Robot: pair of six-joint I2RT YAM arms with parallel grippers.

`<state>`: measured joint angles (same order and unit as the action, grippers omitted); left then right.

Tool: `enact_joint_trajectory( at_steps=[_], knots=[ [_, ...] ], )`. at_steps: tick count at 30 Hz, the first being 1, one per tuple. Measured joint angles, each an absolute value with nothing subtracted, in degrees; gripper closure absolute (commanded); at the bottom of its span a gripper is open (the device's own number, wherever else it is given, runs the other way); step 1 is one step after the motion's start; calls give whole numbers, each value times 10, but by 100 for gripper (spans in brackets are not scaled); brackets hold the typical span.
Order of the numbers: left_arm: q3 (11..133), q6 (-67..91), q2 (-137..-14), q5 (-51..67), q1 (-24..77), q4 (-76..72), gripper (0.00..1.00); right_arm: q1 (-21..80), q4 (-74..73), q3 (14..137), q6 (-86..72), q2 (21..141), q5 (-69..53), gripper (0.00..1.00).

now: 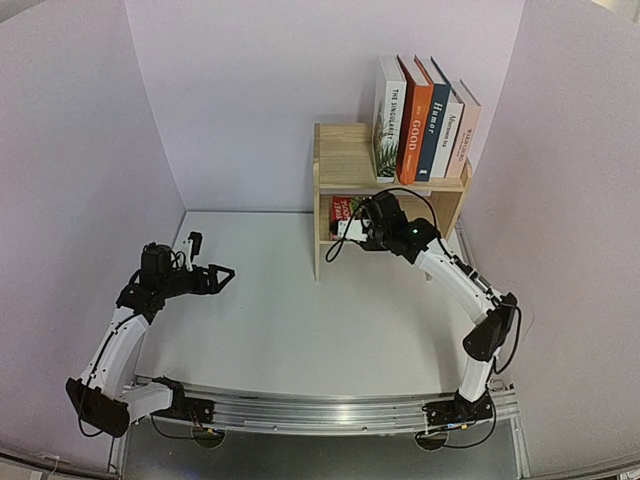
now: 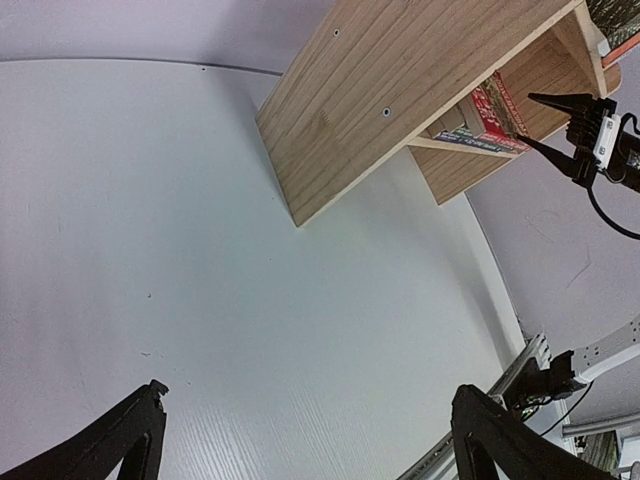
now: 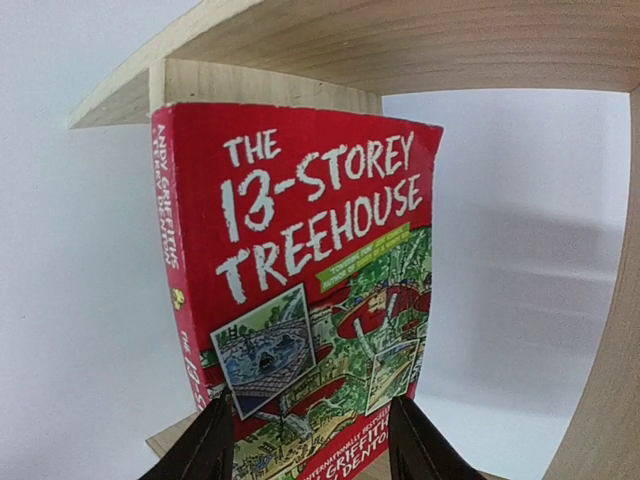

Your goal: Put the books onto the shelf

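1. The white table (image 1: pixel 290 320) spreads out in front of me, matte, with a faint grain in its surface.
2. Pale lilac wall panels (image 1: pixel 250 100) close it in at nine, twelve and three o'clock.
3. A silvery metal rail (image 1: pixel 320 410) runs side to side along the table's six o'clock edge.

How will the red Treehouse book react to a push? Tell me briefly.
Probably slides: the red Treehouse book lies flat in the shelf, with open space beside it. Likely light and slightly floppy, since it looks like a thin paperback.
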<state>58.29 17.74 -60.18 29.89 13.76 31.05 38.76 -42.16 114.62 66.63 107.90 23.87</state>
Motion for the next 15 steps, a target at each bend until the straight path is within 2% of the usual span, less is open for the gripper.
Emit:
enact_joint_trajectory(
  at_steps=[4,8,15],
  knots=[
    [583,177,-602,299,138,310,1,388,-421,1151,665,1080,237,43],
    [583,172,-602,299,138,310,1,386,-420,1151,663,1087,236,28],
    [580,164,-599,299,138,311,1,385,-423,1151,656,1088,230,30]
  ],
)
